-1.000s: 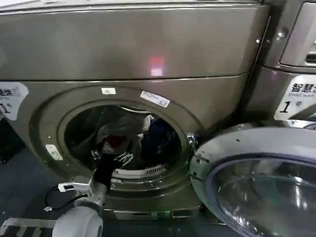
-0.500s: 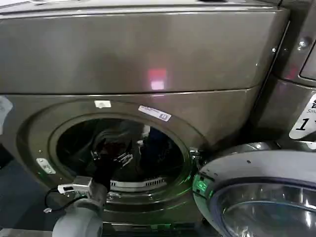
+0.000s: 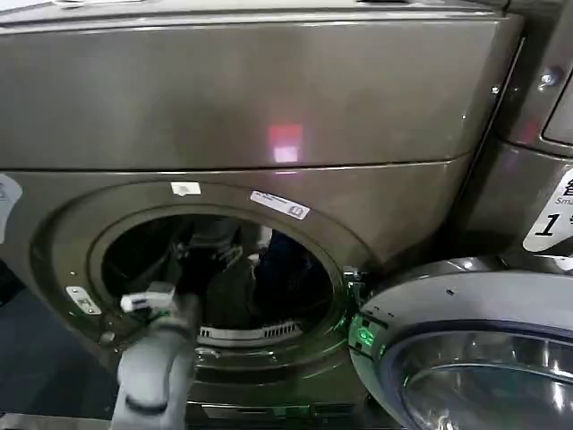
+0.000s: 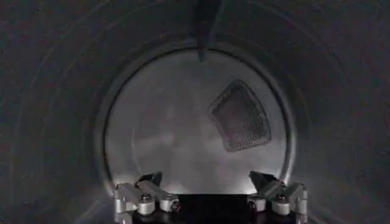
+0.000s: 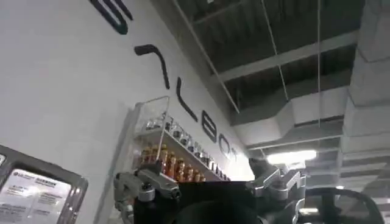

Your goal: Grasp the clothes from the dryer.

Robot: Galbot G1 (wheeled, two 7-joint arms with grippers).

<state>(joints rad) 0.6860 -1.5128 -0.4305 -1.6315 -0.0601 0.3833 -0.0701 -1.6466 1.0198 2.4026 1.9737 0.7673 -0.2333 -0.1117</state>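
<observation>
The dryer (image 3: pixel 269 90) is a large brownish-grey front-loader with a small red light, and its round port stands open. In the dim drum lie the clothes (image 3: pixel 279 269), a dark heap with a pale bit at its top. My left arm reaches through the port. My left gripper (image 3: pixel 215 253) is inside the drum, left of the clothes. In the left wrist view the left gripper (image 4: pixel 204 178) is open with nothing between its fingers, facing the drum's back wall and its mesh vent (image 4: pixel 241 115). My right gripper (image 5: pixel 207 173) is open, away from the dryer, pointing up at a wall.
The dryer's round glass door (image 3: pixel 466 358) hangs open at the lower right, close to the port. A second machine with a white "1" sticker (image 3: pixel 551 219) stands to the right. A shelf of bottles (image 5: pixel 173 161) shows beyond my right gripper.
My left arm has lifted and pushed farther into the drum. One second ago the head view shifted so the dryer front sits slightly lower.
</observation>
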